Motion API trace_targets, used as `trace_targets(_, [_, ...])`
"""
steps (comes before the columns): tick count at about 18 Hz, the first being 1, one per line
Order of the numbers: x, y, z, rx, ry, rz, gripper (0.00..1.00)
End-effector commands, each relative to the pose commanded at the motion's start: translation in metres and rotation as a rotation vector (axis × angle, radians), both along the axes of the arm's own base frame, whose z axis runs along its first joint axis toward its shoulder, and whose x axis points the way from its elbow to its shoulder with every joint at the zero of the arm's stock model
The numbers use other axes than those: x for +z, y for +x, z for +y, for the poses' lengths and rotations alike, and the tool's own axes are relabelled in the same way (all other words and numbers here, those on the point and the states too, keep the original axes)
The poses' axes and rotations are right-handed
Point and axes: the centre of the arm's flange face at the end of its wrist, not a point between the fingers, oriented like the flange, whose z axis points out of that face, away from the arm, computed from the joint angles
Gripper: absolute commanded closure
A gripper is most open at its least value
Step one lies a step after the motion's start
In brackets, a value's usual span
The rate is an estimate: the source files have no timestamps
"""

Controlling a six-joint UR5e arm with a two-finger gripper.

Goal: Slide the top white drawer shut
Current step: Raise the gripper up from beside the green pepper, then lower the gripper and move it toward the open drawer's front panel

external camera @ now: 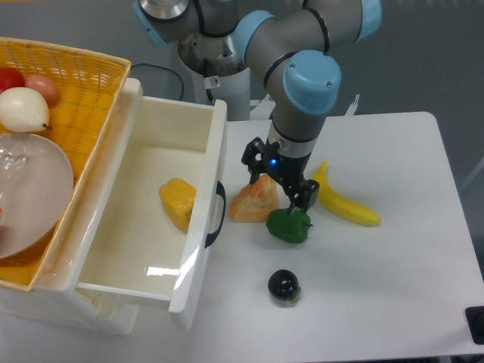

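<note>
The top white drawer (pixel 199 227) stands pulled far out toward the right, its black curved handle (pixel 217 214) on the front panel. A yellow food piece (pixel 178 203) lies inside it. My gripper (pixel 277 180) hangs open to the right of the drawer front, over an orange wedge (pixel 254 200), with one finger over the wedge's top and the other over a green pepper. It is a short way from the handle and does not touch the drawer.
A green pepper (pixel 288 225), a banana (pixel 344 201) and a dark round fruit (pixel 283 285) lie on the white table (pixel 401 265) near the gripper. A yellow wicker basket (pixel 83 98) with fruit and a clear bowl (pixel 30 193) sits on top of the unit at left.
</note>
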Motion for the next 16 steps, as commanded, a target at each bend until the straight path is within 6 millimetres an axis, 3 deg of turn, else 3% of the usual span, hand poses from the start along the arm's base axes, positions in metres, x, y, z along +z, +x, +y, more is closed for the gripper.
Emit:
trace_targets(7, [0.004,-0.017,0.0,0.379,-0.01,-0.01,0.0])
trace_targets(10, [-0.006,-0.025,0.007,0.54,0.012,-0.009,0.0])
trace_targets(16, [-0.04,-0.034,0.021,0.569,-0.012,-0.039,0.0])
